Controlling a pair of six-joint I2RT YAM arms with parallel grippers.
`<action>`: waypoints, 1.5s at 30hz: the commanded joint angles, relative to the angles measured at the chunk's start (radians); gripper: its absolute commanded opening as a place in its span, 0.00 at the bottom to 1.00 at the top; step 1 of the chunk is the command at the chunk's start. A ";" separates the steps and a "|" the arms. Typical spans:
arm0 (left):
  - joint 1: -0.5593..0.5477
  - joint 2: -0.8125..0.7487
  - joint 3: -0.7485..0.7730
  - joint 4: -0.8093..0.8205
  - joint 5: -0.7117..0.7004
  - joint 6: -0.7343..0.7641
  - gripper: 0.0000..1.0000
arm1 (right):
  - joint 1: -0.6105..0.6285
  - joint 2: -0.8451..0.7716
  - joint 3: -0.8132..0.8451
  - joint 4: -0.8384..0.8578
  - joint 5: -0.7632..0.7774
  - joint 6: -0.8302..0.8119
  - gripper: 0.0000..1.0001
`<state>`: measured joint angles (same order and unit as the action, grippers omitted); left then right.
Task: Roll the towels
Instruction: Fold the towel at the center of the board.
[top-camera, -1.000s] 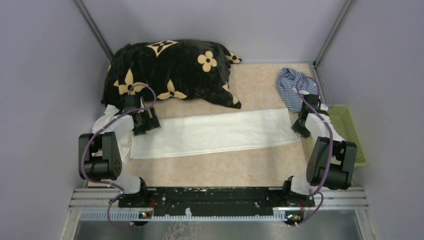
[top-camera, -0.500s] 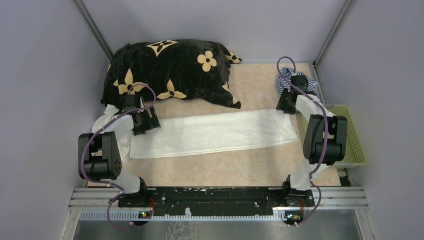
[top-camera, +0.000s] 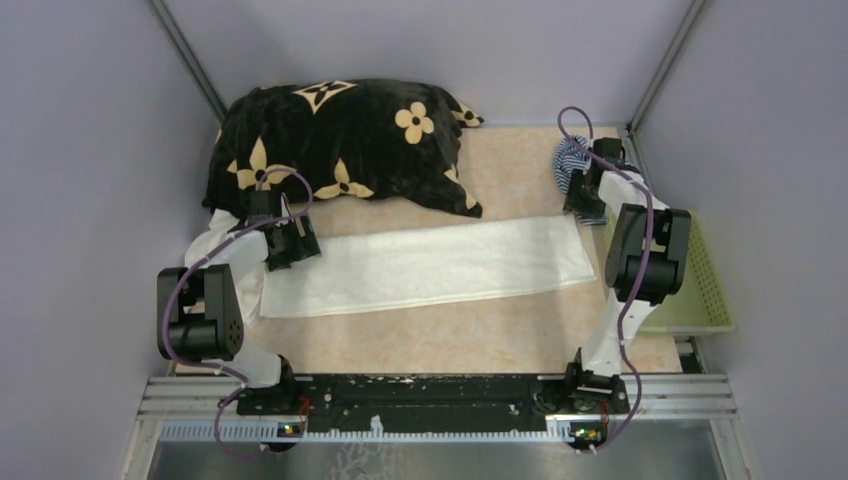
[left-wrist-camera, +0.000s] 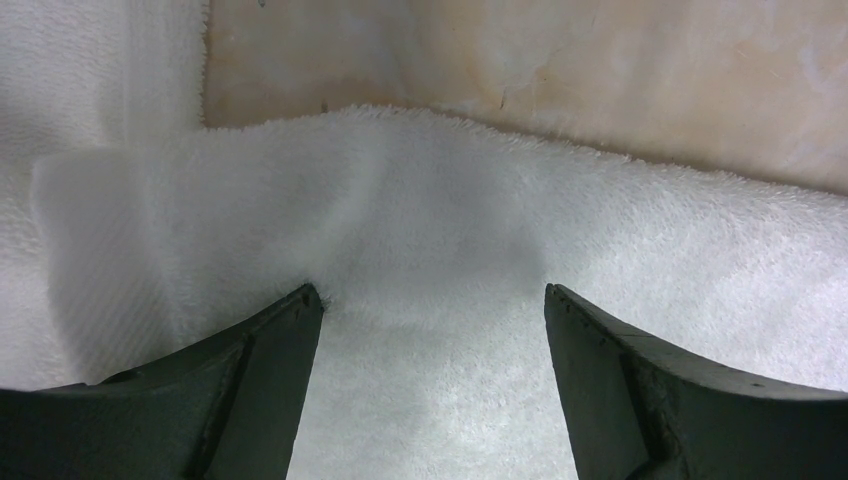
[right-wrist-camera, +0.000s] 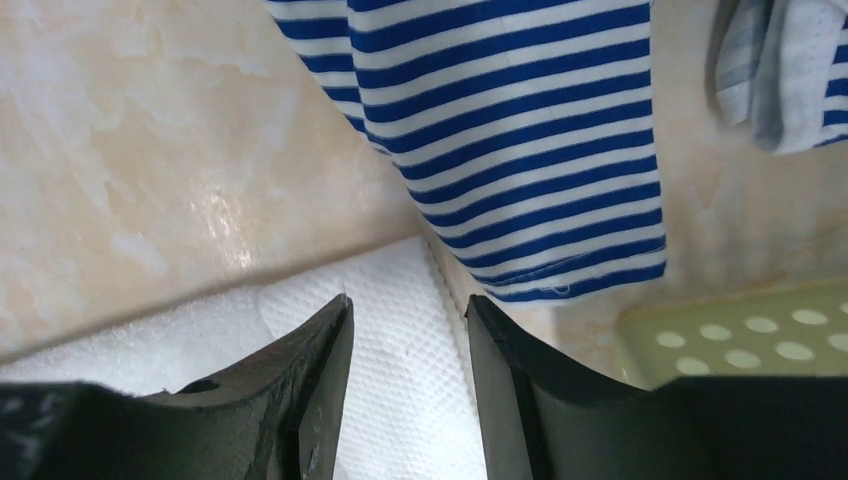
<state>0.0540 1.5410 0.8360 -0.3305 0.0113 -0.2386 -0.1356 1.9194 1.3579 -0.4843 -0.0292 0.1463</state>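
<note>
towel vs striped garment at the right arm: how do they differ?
The towel is plain white; the striped garment is blue and white. The towel lies flat in a long strip across the table; the garment sits bunched in the far right corner. The towel's weave looks thicker than the garment's thin knit. Both are soft cloth on the tabletop.

Even, soft overhead light; faint shadows; glare on the table (right-wrist-camera: 215, 215) in the right wrist view; both wrist views blur on the near fingers (left-wrist-camera: 250, 400).
</note>
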 joint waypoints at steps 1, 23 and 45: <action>0.005 -0.003 -0.022 0.003 -0.008 0.022 0.88 | 0.002 -0.077 0.073 -0.161 -0.002 -0.142 0.48; 0.004 -0.033 -0.021 0.015 0.042 0.024 0.88 | -0.010 0.087 -0.059 -0.261 -0.063 -0.217 0.56; 0.002 -0.080 -0.014 -0.001 0.065 0.016 0.88 | 0.119 -0.172 0.127 -0.355 0.249 -0.137 0.00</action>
<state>0.0544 1.5028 0.8196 -0.3225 0.0532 -0.2272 -0.0521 1.9152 1.3754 -0.7879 0.0811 -0.0151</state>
